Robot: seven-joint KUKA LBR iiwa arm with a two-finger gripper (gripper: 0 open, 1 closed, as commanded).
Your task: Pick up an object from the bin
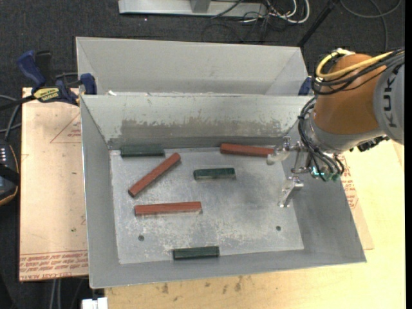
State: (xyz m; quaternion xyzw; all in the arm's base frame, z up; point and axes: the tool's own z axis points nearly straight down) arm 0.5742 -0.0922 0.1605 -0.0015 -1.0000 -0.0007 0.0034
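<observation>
1. The grey bin (193, 118) has six small bars on its floor. They all lie apart from each other.
2. The back green bar (141, 150) lies along the back wall, near the back left corner.
3. The slanted red bar (154, 174) lies tilted just in front of it. The flat red bar (167, 208) lies closer to the front.
4. The front green bar (196, 252) lies at the front edge of the floor.
5. The middle green bar (214, 173) lies near the middle of the bin.
6. The back red bar (246, 150) lies along the back wall, toward the right side.
7. The gripper (283, 176) is by the right wall, and its two fingers (286, 195) are spread wide apart. One finger is just beside the right end of the back red bar. The other is over bare floor.
</observation>
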